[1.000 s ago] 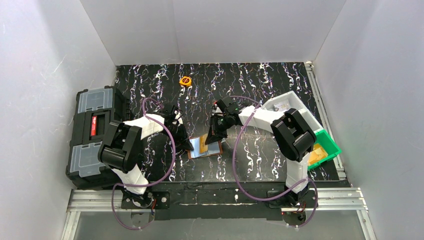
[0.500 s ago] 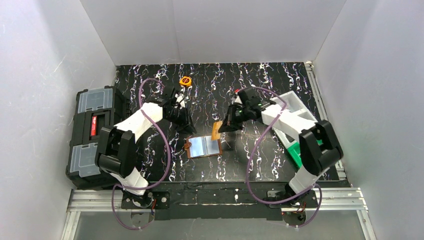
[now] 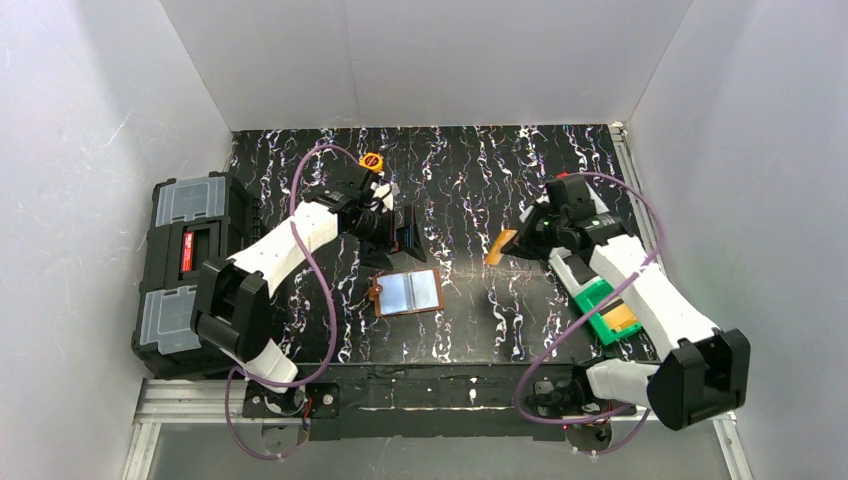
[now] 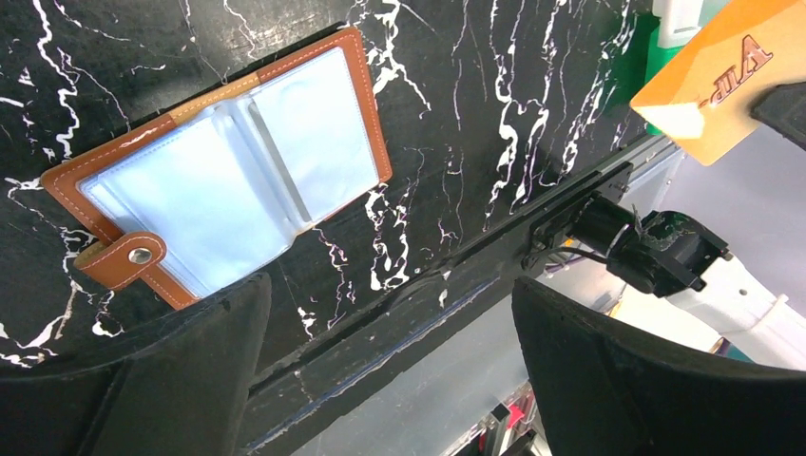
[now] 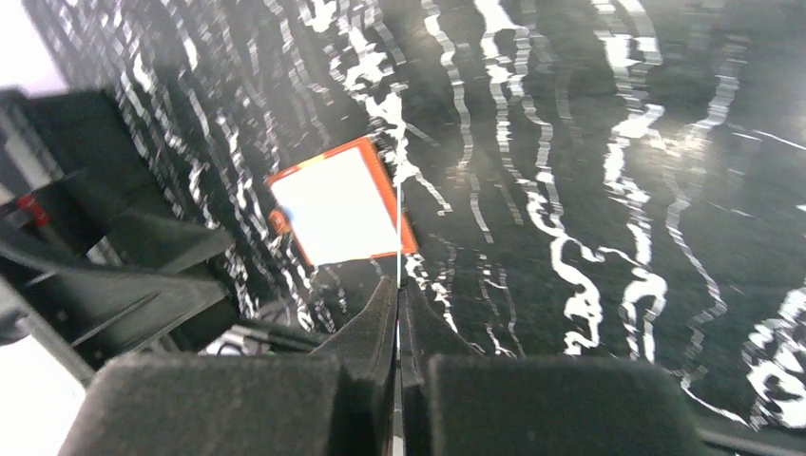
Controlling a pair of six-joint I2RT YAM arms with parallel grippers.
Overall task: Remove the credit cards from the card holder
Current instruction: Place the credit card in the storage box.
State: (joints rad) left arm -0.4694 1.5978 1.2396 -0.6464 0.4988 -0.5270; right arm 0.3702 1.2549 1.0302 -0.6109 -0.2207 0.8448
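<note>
— Open brown leather card holder (image 4: 228,180): white stitching, shiny pale blue-grey pockets!
— And the thin orange-tan plastic card (image 4: 708,85) carries dark lettering. The flat black table (image 4: 456,142) is streaked with white marble veins.

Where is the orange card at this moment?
In the top view the orange card is right of centre, pinched in the right gripper, apart from the open card holder lying to its left.
</note>
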